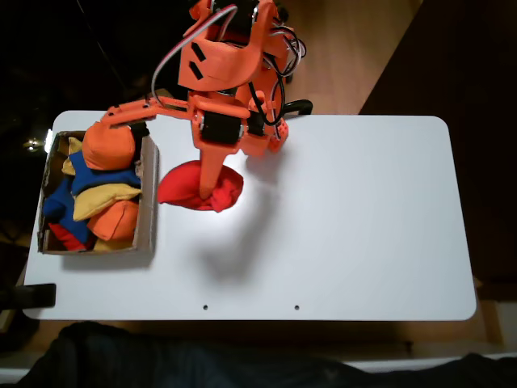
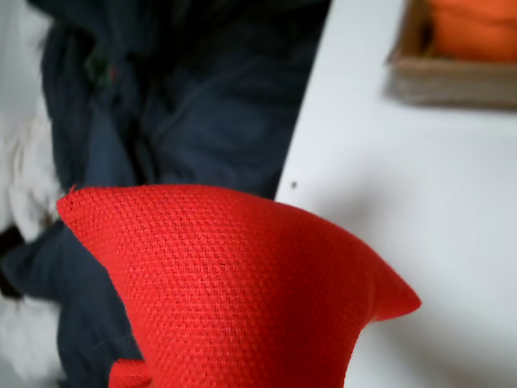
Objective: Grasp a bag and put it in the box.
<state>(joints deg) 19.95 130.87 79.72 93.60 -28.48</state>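
The red bag [image 1: 187,187] hangs bunched well above the white table just right of the box [image 1: 148,212] in the fixed view. My orange gripper [image 1: 208,191] comes down onto the bag's middle, and the fabric folds up around its finger, so it is shut on the bag. In the wrist view the bag [image 2: 234,299] looms close with pointed corners raised off the table. The brown cardboard box [image 2: 452,81] sits at the top right of the wrist view, an orange beanbag [image 2: 472,28] inside it. The fingertips themselves are hidden.
The box holds several orange, blue and yellow beanbags, with one orange beanbag [image 1: 109,145] piled high at its far end. The white table [image 1: 363,226] stretches to the right of the bag. Dark cloth [image 2: 202,105] lies beyond the table's front edge.
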